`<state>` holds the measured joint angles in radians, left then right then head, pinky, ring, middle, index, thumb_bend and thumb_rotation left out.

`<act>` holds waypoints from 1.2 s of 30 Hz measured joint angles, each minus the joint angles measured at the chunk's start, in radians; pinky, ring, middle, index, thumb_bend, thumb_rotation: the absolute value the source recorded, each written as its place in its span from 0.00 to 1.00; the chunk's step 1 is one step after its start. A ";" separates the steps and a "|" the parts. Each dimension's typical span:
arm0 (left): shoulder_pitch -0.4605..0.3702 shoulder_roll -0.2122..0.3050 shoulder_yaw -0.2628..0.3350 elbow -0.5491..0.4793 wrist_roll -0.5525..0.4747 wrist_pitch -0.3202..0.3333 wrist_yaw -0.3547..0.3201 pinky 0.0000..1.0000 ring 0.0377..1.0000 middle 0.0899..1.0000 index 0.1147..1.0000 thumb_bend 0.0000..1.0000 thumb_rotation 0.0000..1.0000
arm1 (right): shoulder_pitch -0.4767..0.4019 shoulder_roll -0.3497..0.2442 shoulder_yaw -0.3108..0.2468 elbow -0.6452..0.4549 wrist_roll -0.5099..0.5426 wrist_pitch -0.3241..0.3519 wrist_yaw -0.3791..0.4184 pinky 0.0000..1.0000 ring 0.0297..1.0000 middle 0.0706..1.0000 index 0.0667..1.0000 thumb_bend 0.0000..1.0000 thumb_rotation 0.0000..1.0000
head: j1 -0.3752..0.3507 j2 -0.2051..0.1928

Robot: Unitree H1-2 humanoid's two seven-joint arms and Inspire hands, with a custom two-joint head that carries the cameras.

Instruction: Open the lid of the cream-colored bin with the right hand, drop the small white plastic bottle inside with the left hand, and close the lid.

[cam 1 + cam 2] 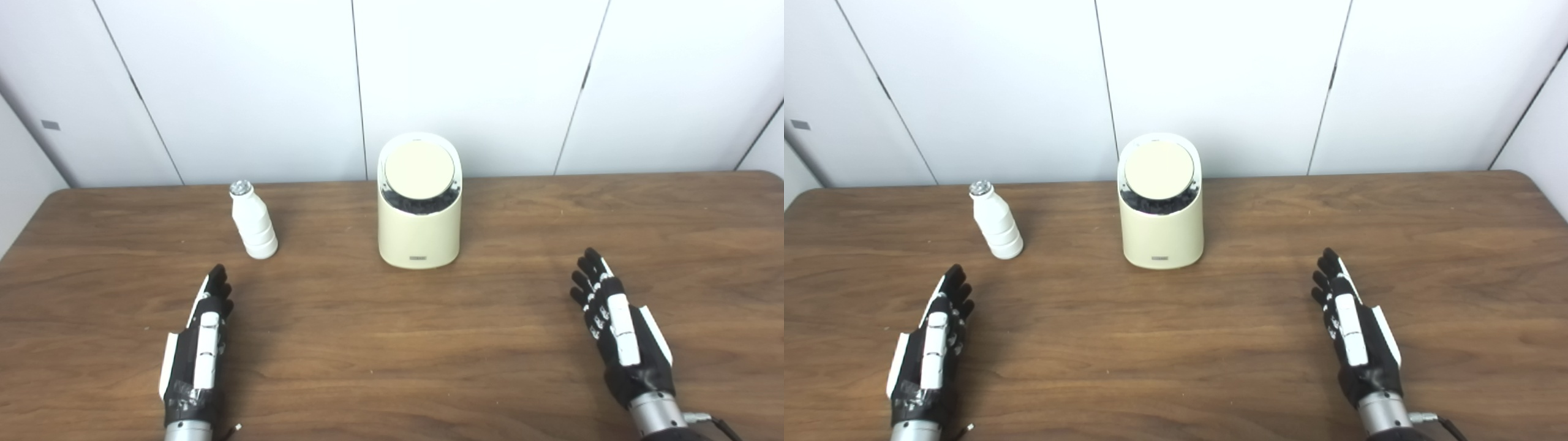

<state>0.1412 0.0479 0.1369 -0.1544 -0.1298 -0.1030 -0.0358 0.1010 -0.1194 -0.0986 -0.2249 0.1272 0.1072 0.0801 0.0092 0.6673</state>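
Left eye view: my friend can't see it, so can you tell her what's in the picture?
A cream-colored bin stands in the middle of a brown wooden table, with a small white plastic bottle upright to its left. The left robot hand and right robot hand wait open near the front edge, touching neither.

Twin head cameras, high, angled down, sharing the whole table.

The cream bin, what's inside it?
Under the round lid of the cream bin there is a dark gap with something black and crinkly, maybe a liner bag. The lid covers the rest, so anything deeper inside cannot be seen.
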 measured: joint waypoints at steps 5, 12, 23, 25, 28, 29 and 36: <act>-0.001 -0.001 0.000 0.000 -0.005 0.004 0.000 1.00 1.00 1.00 0.98 0.43 0.91 | 0.000 0.000 0.001 -0.001 0.000 0.001 0.000 0.98 0.97 0.98 0.97 0.50 0.96 | 0.000 0.002; -0.001 -0.001 0.000 -0.001 -0.006 0.008 0.000 1.00 1.00 1.00 0.98 0.44 0.91 | 0.000 0.004 0.002 -0.001 0.002 0.001 -0.001 0.98 0.97 0.98 0.97 0.49 0.97 | -0.006 0.005; 0.000 -0.003 -0.003 -0.005 -0.003 0.014 -0.001 1.00 1.00 0.99 0.97 0.44 0.91 | -0.001 0.001 0.007 -0.002 -0.005 0.002 0.000 0.96 0.96 0.98 0.98 0.55 0.86 | -0.009 0.002; 0.001 -0.003 -0.004 -0.006 -0.002 0.018 -0.001 1.00 1.00 1.00 0.97 0.44 0.91 | -0.005 -0.004 0.011 -0.003 -0.018 0.002 0.000 0.97 0.97 0.98 0.98 0.58 0.81 | -0.015 -0.002; 0.004 -0.005 -0.004 -0.010 -0.002 0.020 0.000 1.00 1.00 1.00 0.98 0.41 0.91 | -0.021 -0.011 0.018 -0.015 -0.056 0.018 -0.004 0.93 0.95 0.96 0.95 0.66 0.77 | -0.034 -0.002; 0.005 -0.006 -0.005 -0.011 -0.002 0.022 0.000 1.00 1.00 1.00 0.98 0.42 0.91 | -0.034 -0.012 0.021 -0.021 -0.068 0.030 -0.007 0.91 0.93 0.96 0.95 0.68 0.76 | -0.034 0.000; 0.010 -0.015 -0.012 -0.018 0.001 0.025 -0.001 1.00 1.00 1.00 0.97 0.44 0.91 | -0.151 -0.011 0.030 -0.079 -0.112 0.130 -0.022 0.87 0.93 0.95 0.96 0.76 0.61 | -0.029 0.005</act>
<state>0.1512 0.0329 0.1248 -0.1723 -0.1289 -0.0775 -0.0364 -0.0501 -0.1307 -0.0686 -0.3042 0.0148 0.2375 0.0585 -0.0200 0.6719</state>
